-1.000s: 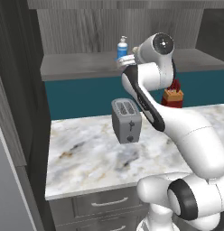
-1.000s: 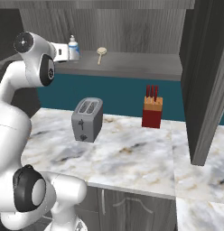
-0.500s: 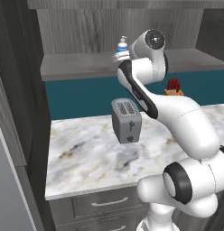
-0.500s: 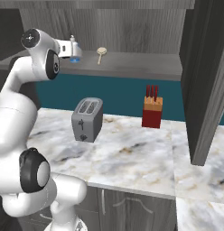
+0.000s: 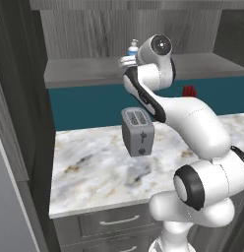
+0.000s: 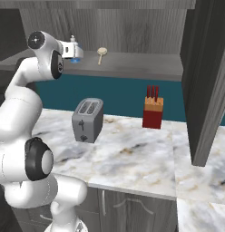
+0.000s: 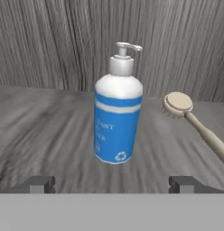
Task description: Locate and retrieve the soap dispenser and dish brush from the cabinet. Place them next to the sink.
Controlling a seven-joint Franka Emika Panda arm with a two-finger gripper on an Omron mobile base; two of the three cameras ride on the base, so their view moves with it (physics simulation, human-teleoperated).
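The soap dispenser (image 7: pixel 117 122), a blue bottle with a white pump top, stands upright on the cabinet's grey shelf board (image 7: pixel 46 131). My gripper (image 7: pixel 113 185) is open just in front of it, one fingertip low on each side and neither touching. To its right lies the dish brush (image 7: pixel 195 124), flat, with its round head toward the back wall. The left base view has the hand (image 5: pixel 126 61) at shelf height against the dispenser (image 5: pixel 133 47). From the right base view the brush (image 6: pixel 101 53) lies right of the hand (image 6: pixel 73 50). The sink is out of view.
A grey toaster (image 5: pixel 137 131) stands on the marble counter (image 5: pixel 94 167) below the shelf. A red knife block (image 6: pixel 153 113) stands further right by the teal wall. The open cabinet door (image 6: pixel 207 77) hangs at the right. Drawers (image 6: pixel 132 210) run under the counter.
The arm has swung its hand in toward the shelf, closer to the soap dispenser. The dispenser, the brush and the counter items have stayed in place.
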